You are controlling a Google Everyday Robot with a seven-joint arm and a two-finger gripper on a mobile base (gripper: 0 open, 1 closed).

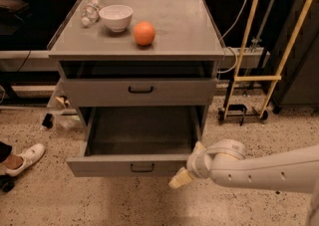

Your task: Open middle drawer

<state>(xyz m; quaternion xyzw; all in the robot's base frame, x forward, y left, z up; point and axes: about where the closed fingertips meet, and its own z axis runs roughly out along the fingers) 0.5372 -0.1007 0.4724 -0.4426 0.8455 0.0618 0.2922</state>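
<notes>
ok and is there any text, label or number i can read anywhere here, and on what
No readable text anywhere.
Bottle label: too blurred to read.
Pulled-out drawer front: no markings seen.
Gripper, by that drawer's right front corner: no markings seen.

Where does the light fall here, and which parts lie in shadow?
Camera view: light from above brightens the cabinet top and the orange; the inside of the open middle drawer is shadowed; the pincer, beside that drawer's front corner, is lit.
</notes>
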